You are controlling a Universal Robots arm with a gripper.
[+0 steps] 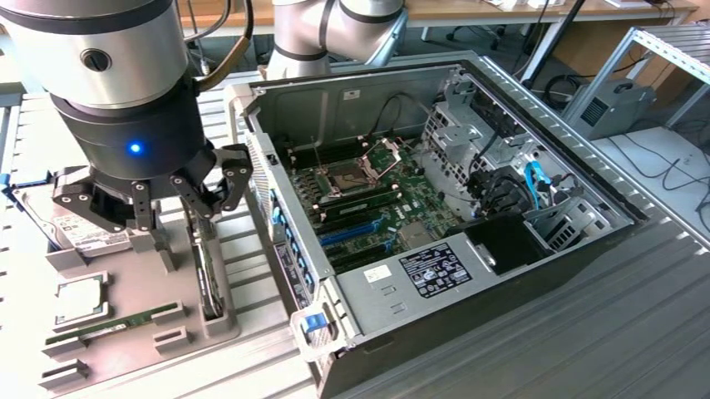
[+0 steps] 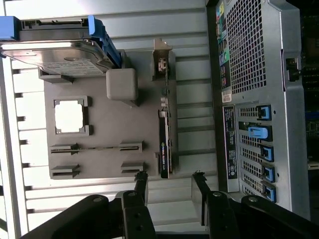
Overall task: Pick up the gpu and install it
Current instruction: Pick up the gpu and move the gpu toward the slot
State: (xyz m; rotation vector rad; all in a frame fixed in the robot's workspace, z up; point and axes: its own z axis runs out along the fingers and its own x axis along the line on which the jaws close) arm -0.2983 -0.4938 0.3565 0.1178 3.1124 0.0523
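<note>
Pincer hangs above the tray, jaws spread wide and empty. Across the tray from the exterior view's left sit the drive, a chip and a memory stick. Last is the gpu, standing on edge in its slot along the tray's side nearest the case. I'd judge the card light and stiff but delicate. It is best pinched squarely across its two flat faces, away from the bracket and the contacts.

Pretty standard lab: ribbed grey metal tabletop across the lower right, long wooden desk along the top edge, grey metal rack upper right, black cables trailing over the pale floor.
</note>
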